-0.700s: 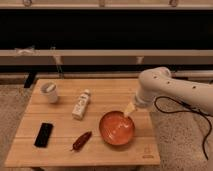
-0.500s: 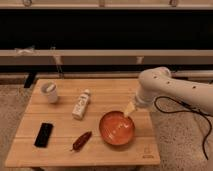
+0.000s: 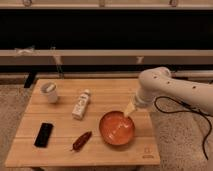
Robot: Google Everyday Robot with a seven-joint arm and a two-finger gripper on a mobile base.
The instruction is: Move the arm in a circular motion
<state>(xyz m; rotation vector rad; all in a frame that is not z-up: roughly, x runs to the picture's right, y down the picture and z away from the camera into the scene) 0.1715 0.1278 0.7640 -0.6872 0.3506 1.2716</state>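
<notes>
- Arm: stiff, heavy-looking; nothing needs grasping, it likely just sweeps free.
- Hand: open or closed, cannot tell; bowl rim lies just below it.

The arm comes in from the right, all thick white rounded tubes speckled with small dark dots. It bends at a bulbous joint above the right edge of the table, then slopes down and leftward. Its gripper, a small cream-yellow tip, hangs just inside that edge, about midway front to back.
</notes>
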